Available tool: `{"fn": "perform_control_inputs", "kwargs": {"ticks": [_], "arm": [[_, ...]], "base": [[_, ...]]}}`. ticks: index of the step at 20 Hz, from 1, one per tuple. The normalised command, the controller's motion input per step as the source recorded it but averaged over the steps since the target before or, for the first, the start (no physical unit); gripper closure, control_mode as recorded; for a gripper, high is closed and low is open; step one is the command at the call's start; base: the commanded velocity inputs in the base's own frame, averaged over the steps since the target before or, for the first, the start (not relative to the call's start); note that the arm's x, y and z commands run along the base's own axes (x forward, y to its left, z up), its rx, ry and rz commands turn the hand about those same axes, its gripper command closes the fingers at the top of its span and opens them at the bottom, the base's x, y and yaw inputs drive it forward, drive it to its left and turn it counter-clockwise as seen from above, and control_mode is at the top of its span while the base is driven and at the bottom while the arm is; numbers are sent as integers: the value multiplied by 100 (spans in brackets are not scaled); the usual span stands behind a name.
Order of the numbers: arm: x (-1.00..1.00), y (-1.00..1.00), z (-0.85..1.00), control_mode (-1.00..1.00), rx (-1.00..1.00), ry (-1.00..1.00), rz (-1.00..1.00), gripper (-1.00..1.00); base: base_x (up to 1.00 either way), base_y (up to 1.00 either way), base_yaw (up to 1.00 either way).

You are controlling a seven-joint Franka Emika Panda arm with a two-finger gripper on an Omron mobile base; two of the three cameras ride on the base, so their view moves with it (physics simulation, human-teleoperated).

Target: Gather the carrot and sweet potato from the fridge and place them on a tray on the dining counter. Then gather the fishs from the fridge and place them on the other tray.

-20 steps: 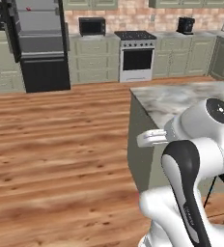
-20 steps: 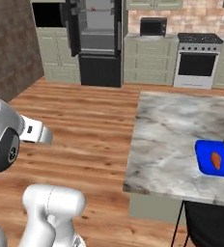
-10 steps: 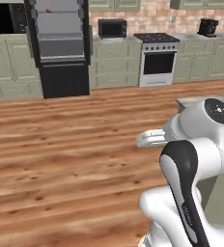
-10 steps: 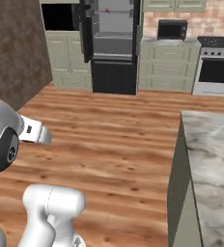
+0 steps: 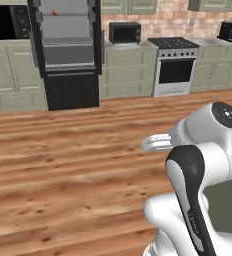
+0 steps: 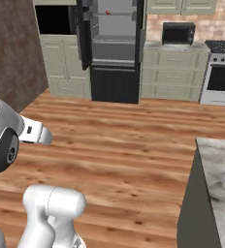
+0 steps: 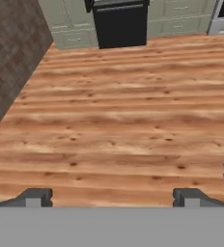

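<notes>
End effector (image 7: 111, 197): open, jaws spread wide, nothing between them; it hangs over bare wood floor (image 7: 119, 120), pointing toward the fridge.
Fingertips (image 7: 35, 197): two dark tips at the bottom of the hand view, well apart from each other, touching nothing.
Fridge (image 5: 68, 52): far across the floor against the back wall, well apart from the end effector; both upper doors stand open, showing a light-grey shelved inside; the black bottom drawer is shut.
Fridge in right base view (image 6: 112, 48): same open doors, dark drawer below.
Fridge in hand view (image 7: 119, 21): just the black drawer front, at the top edge.
Red item (image 5: 54, 13): a small red speck on an upper fridge shelf; too small to tell what it is.
Surface (image 6: 222, 186): marble top, its near-left corner at the lower right of the right base view, beside the robot; the part in view is bare.
Microwave (image 5: 124, 32): on the green-cabinet counter just right of the fridge.
Stove (image 5: 176, 72): right of the microwave, along the back wall.
Coffee maker: dark, on the counter at the far right.
Wall oven (image 6: 56, 20): dark opening in the green cabinet left of the fridge.
Brick wall (image 7: 10, 53): dark, along the left side of the floor.
In the way: open floor alone lies between end effector and fridge.
</notes>
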Motion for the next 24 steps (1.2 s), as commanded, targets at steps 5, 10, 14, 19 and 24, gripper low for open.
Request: {"fn": "perform_control_inputs", "kwargs": {"ticks": [5,10,14,19,24], "arm": [[0,0,0,100,0,0,0,-100],[0,0,0,100,0,0,0,-100],[0,0,0,100,0,0,0,-100],[0,0,0,100,0,0,0,-100],[0,0,0,100,0,0,0,-100]], "base": [[94,22,-4],[90,21,-3],[98,40,-5],[100,37,-1],[98,40,-6]]}}
